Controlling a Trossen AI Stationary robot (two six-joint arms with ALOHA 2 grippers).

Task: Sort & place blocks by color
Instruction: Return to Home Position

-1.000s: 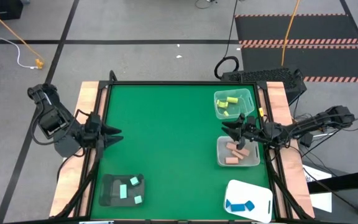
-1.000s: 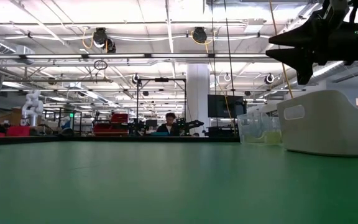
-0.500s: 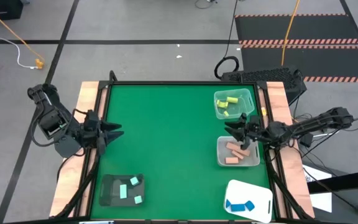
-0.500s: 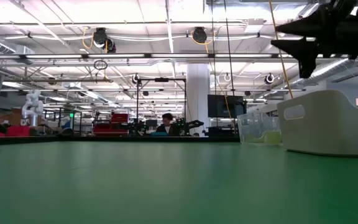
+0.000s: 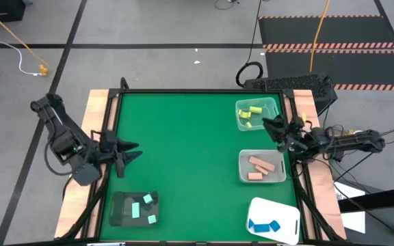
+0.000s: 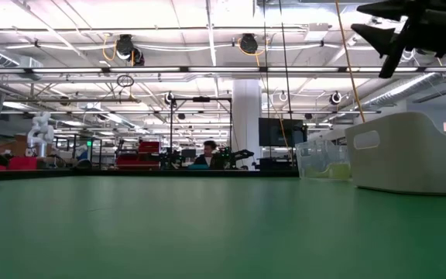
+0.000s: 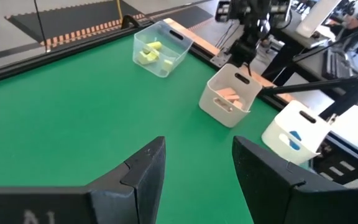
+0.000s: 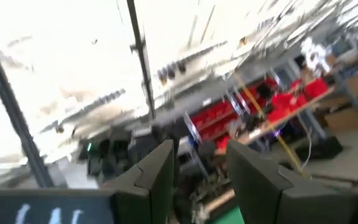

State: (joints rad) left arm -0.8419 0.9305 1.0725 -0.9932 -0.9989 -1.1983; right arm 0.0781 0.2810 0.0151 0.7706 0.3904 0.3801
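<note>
The blocks lie sorted in four trays. Yellow blocks (image 5: 250, 113) sit in a clear tray (image 5: 273, 104), tan-pink blocks (image 5: 260, 166) in a grey tray (image 5: 279, 178), blue blocks (image 5: 262, 225) in a white tray (image 5: 286, 212), and mint green blocks (image 5: 142, 207) in a dark tray (image 5: 118, 212). My right gripper (image 5: 268, 126) is open and empty, raised near the table's right edge between the clear and grey trays, high in the low view (image 6: 356, 19). My left gripper (image 5: 130, 152) hangs open and empty over the table's left side.
The green table top (image 5: 183, 150) has wooden strips along its left edge (image 5: 94, 116) and right edge (image 5: 306, 109). In the left wrist view, the clear tray (image 7: 160, 50), the grey tray (image 7: 232, 96) and the white tray (image 7: 294, 134) stand in a row, with my right arm (image 7: 250, 37) above them.
My right gripper has risen from over the grey tray and drawn back toward the table's right and far edges, tipping upward. My left arm has shifted a little toward the near edge. The blocks have stayed where they were.
</note>
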